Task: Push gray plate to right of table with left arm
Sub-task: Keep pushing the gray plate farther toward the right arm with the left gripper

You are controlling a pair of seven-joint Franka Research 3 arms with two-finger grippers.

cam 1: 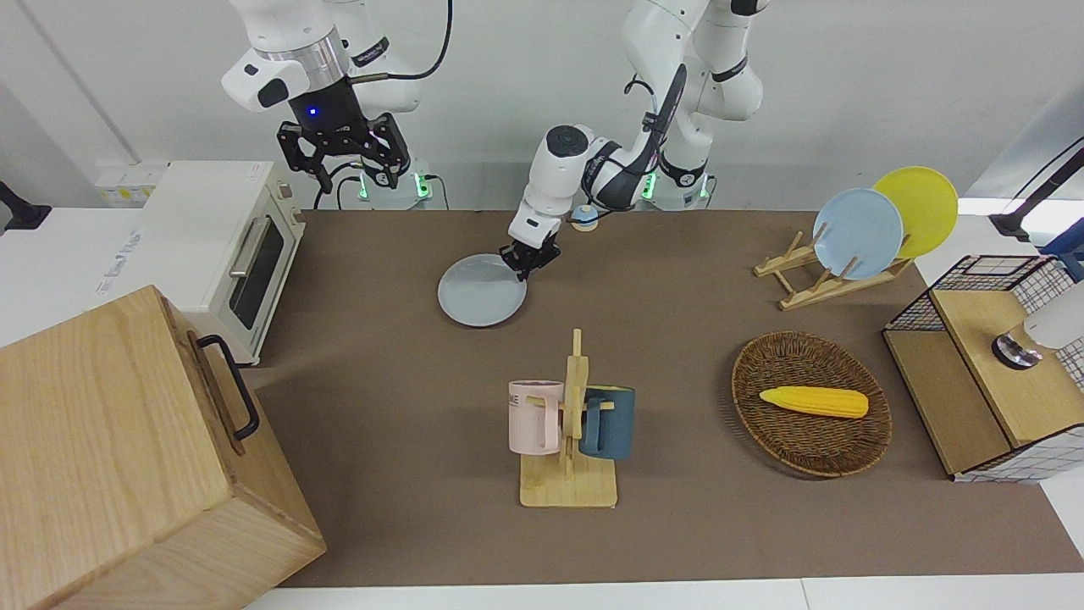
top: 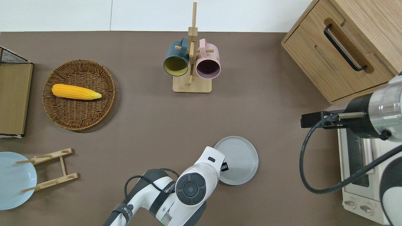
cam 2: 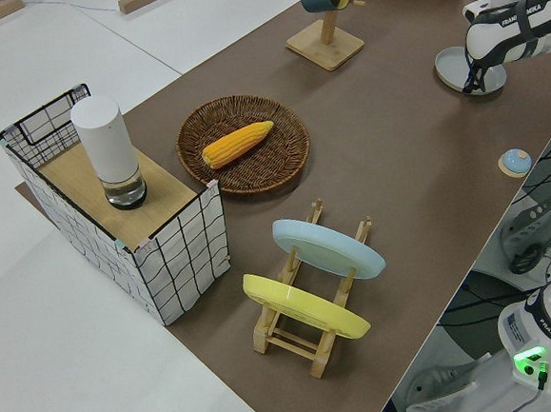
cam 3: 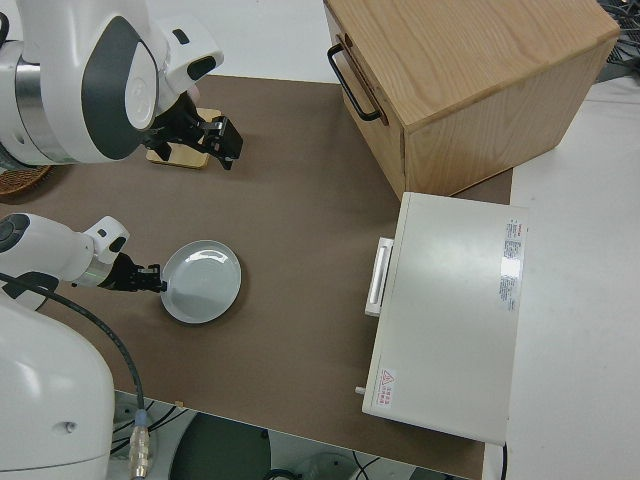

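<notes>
Left gripper (cam 1: pixel 528 261) touches gray plate (cam 1: pixel 478 292) rim.

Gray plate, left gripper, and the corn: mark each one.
gray plate (top: pixel 240 160): overhead view, on the bare middle of its dish.
left gripper (cam 1: pixel 527 264): front view, between the fingertips at the plate's rim.
corn (cam 1: pixel 813 401): front view, mid-cob, lying in the wicker basket (cam 1: pixel 766 360).

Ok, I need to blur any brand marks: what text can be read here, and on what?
"FRANKA EMIKA": on the left arm, in the left side view.
Pink mug: printed letters, partly hidden, not readable.
Toaster oven: labels and a red warning triangle on its top, print too small to read.
</notes>
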